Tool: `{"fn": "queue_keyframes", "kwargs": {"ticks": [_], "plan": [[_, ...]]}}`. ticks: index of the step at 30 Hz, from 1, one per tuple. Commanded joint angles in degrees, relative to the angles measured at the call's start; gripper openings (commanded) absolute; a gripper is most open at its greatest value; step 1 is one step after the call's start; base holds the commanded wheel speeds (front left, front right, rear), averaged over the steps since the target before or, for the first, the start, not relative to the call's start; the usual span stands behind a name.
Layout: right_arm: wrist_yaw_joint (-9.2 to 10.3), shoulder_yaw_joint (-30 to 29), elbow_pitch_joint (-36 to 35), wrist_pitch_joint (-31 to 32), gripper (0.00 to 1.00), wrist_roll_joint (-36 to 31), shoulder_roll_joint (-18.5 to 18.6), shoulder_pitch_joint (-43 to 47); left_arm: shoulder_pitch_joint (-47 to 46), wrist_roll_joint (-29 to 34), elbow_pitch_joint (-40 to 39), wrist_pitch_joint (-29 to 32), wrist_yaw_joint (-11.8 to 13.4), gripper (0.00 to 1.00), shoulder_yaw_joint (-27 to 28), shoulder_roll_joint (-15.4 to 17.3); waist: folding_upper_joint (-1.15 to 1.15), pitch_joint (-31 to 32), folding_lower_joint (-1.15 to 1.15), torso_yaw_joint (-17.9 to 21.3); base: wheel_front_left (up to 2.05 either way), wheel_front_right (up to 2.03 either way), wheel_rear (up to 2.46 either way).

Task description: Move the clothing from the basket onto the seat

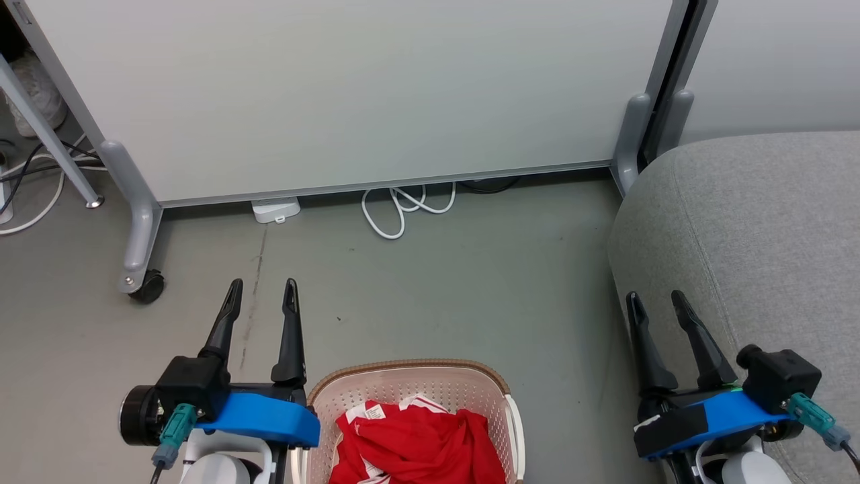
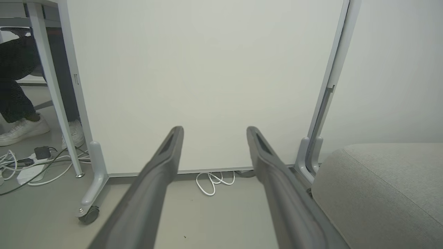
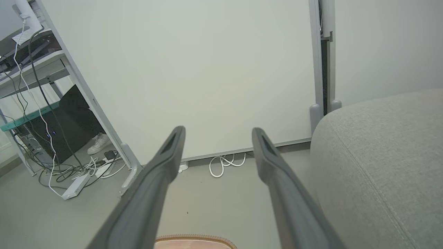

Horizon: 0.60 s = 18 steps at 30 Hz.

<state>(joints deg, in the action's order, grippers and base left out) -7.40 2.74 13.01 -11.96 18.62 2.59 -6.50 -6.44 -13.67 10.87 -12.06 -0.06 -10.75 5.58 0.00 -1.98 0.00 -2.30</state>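
The cream basket (image 1: 403, 380) with a brown woven rim stands on the floor at the bottom centre of the head view, with red clothing (image 1: 420, 440) with white trim bunched inside. Its rim (image 3: 193, 240) also peeks into the right wrist view. The light grey seat (image 1: 759, 242) fills the right side, and also shows in the left wrist view (image 2: 384, 186) and right wrist view (image 3: 384, 155). My left gripper (image 1: 262, 290) hovers open just left of the basket, its fingers empty. My right gripper (image 1: 656, 300) hovers open at the seat's near edge, right of the basket, holding nothing.
A white partition panel (image 1: 349, 94) on grey wheeled feet (image 1: 144, 282) stands behind the open floor. A coiled white cable (image 1: 403, 205) lies under it. Desk legs, cables and a power strip (image 2: 27, 169) sit at the left, with a person's white shoes (image 2: 20, 129) there.
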Motion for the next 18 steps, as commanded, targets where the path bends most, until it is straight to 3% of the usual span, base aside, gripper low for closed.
{"fn": "queue_keyframes", "kwargs": {"ticks": [1,18], "plan": [[-0.12,0.17,-0.36,-0.60,1.00,-1.34,0.40,-0.90,-1.30,1.21,-0.52,-0.48,-0.40,1.00,-0.26,0.32,0.00,0.01,0.00,-0.03,0.00,0.00,0.00],[-0.14,1.11,-0.11,-2.49,1.00,-8.74,0.43,-1.23,-1.14,7.62,0.07,-2.38,-0.97,1.00,-0.10,-0.90,0.00,-0.23,0.00,-0.56,0.00,0.00,0.00]]}}
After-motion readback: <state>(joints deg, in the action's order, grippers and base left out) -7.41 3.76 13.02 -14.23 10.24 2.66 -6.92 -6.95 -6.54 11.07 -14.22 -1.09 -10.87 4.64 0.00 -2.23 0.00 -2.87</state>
